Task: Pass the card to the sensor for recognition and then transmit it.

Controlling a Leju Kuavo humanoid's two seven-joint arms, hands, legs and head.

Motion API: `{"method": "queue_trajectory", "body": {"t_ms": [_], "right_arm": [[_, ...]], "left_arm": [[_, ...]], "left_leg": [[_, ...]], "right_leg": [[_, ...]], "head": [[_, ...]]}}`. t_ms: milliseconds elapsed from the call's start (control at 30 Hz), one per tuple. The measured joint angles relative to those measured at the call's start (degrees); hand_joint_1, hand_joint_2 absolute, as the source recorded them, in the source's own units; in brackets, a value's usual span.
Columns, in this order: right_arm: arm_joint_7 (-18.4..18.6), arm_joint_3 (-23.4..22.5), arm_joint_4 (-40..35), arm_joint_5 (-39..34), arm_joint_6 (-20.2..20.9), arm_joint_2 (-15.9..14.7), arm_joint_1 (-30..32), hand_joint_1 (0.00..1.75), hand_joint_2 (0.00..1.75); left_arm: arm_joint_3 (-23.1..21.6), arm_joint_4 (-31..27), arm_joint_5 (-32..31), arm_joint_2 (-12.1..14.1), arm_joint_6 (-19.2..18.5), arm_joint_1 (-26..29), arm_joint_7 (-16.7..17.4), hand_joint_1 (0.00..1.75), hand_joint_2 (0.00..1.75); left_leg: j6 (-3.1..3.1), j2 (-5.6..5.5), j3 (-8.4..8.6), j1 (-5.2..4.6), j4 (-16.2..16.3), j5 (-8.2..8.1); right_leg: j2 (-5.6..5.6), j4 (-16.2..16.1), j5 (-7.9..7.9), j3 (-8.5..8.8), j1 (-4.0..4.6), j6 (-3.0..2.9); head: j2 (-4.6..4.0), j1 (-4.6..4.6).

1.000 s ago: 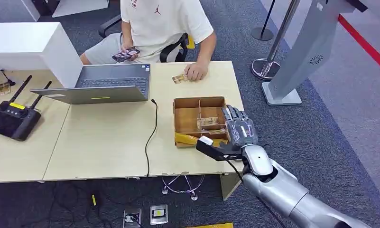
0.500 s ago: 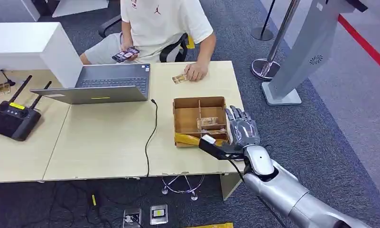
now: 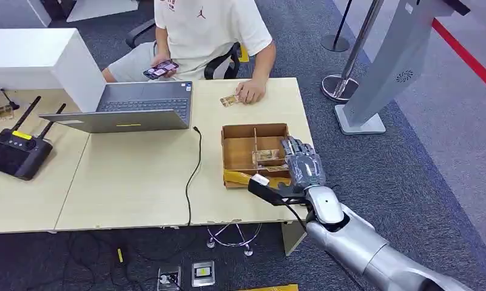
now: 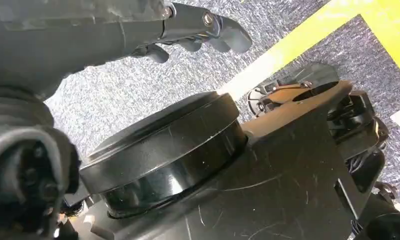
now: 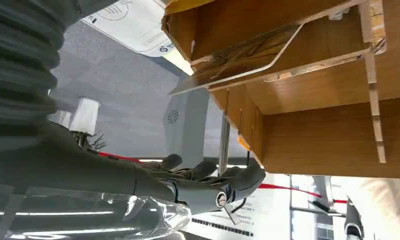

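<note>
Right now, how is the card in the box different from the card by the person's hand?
The card in the box leans tilted against a divider inside the wooden box; the card by the person's hand lies flat on the table. The robot's right hand is close beside the first; the second is farther away. Both look tan.

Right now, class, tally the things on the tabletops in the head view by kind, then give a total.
Laptop: 1
Radio controller with antennas: 1
Wooden divided box: 1
Black cable: 1
White box: 1
Card outside the wooden box: 2
Blue round item: 1
Total: at least 8
</note>
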Motion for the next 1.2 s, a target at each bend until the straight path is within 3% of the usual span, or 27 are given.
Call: {"method": "queue_trajectory", "body": {"t_ms": [733,767,800,833,1200], "right_arm": [[-2.1,1.2,1.3,0.0,-0.4,1.4,-0.9,0.0,1.75],[-2.2,1.2,1.4,-0.1,-0.5,1.6,-1.0,0.31,1.75],[-2.4,1.3,1.5,-0.2,-0.5,1.7,-1.1,0.31,1.75],[-2.7,1.3,1.6,-0.2,-0.5,1.9,-1.2,1.75,1.75],[-3.8,1.7,2.7,-1.9,0.1,2.8,-1.9,1.75,1.75]], "left_arm": [[0.0,0.5,0.4,-0.1,0.0,-0.3,0.3,0.0,0.0],[-0.1,0.5,0.4,-0.1,0.0,-0.3,0.3,0.0,0.0],[-0.1,0.5,0.5,-0.1,0.0,-0.3,0.3,0.0,0.0],[0.0,0.6,0.6,-0.1,0.0,-0.3,0.3,0.0,0.0],[0.0,0.9,0.9,-0.2,0.0,-0.3,-0.2,0.0,0.0]], "left_leg": [[0.0,0.0,0.0,0.0,0.0,0.0],[0.0,0.0,0.01,0.0,0.0,0.0],[0.0,0.0,0.01,0.0,0.0,0.0],[0.0,0.0,0.01,0.0,0.0,0.0],[0.0,0.0,0.0,0.0,0.0,0.0]], "right_leg": [[0.0,0.0,0.0,0.0,0.0,0.0],[0.0,0.0,0.0,0.0,0.0,0.0],[0.0,0.0,0.0,0.0,0.0,0.0],[0.01,0.0,0.0,0.0,0.0,0.0],[0.0,0.0,0.0,0.0,0.0,0.0]], "head": [[0.0,0.0],[0.0,0.0],[0.0,0.0],[0.0,0.0],[0.0,0.0]]}}
